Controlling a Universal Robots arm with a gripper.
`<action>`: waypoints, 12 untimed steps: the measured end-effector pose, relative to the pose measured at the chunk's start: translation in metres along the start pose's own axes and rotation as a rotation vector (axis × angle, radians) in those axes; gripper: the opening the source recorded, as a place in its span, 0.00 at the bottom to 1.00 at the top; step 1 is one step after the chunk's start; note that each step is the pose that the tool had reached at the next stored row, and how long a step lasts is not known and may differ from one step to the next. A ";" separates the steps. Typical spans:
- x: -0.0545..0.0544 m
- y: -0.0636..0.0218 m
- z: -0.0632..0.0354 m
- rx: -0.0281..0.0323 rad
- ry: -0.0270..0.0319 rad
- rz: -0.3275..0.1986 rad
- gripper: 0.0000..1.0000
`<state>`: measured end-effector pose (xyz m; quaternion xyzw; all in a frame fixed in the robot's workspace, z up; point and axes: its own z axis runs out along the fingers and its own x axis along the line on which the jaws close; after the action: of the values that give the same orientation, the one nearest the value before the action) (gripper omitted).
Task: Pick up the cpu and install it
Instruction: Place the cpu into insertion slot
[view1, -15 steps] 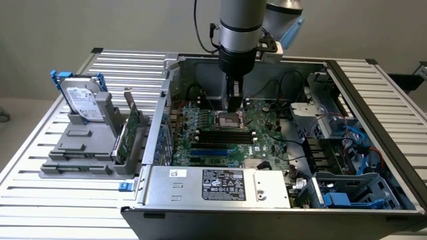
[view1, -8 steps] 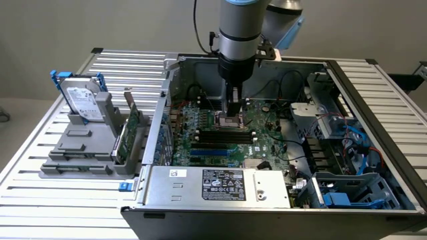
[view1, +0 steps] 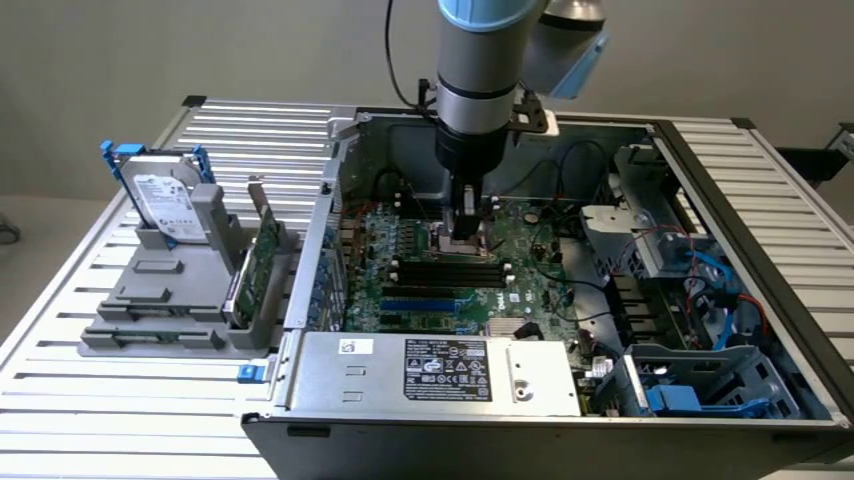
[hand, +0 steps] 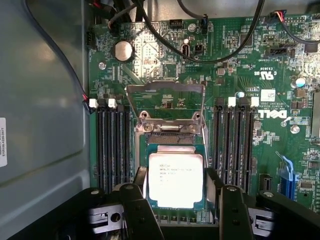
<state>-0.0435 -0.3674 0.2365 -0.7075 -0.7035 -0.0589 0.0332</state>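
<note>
a slatted counter (view1: 80, 400) carries an open computer case (view1: 534, 435). the arm reaches down into it, over the green motherboard (hand: 240, 55). the gripper (view1: 465, 228) hangs low above the socket, whose metal frame (hand: 167, 86) stands tilted open. the jaws are clenched on the cpu (hand: 176, 179), one on each opposite edge. it is a small flat square with a bright silver-grey lid, faint printed text and a thin green rim, held level right over the socket.

The arm (view1: 475, 100) hangs down inside the open computer case (view1: 310, 262) above the motherboard (view1: 527, 290).
</note>
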 end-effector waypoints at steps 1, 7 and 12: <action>0.000 -0.0001 0.0018 0.0000 0.0017 0.000 0.55; -0.001 -0.0004 0.0105 0.0000 0.0097 0.000 0.55; -0.002 -0.0006 0.0169 0.0000 0.0114 0.000 0.55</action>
<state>-0.0435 -0.3674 0.2194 -0.7073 -0.7031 -0.0630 0.0372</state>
